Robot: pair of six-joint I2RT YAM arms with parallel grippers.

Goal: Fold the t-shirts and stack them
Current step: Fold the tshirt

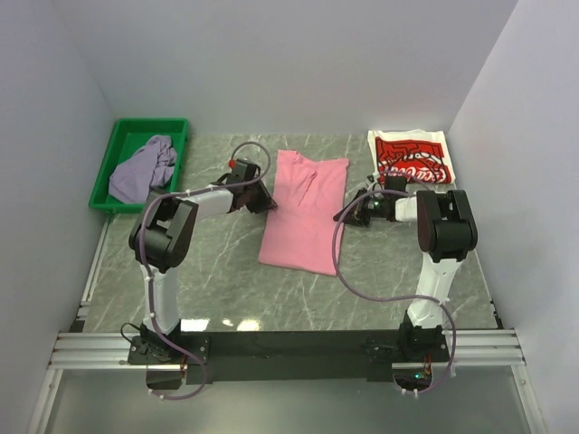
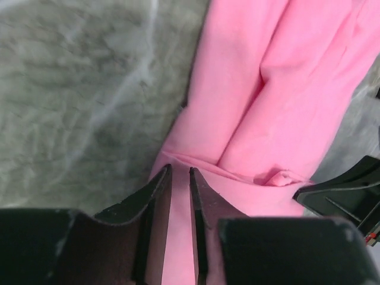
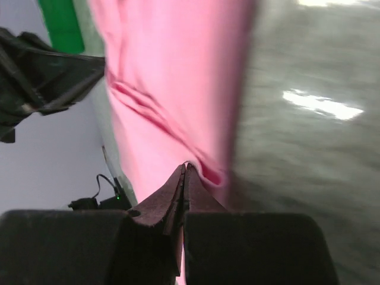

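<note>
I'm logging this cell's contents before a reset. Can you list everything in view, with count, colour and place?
pink t-shirt: 1, pink, lying lengthwise mid-table
white t-shirt: 1, white with red print, folded, back right corner
lavender-grey t-shirt: 1, lavender-grey, crumpled in the bin
bin: 1, green, back left corner
table: 1, grey marbled
left arm: 1, black and white, jaws narrowly apart at the pink t-shirt's left edge, grip unclear
right arm: 1, black and white, jaws shut on the pink t-shirt's right edge
</note>
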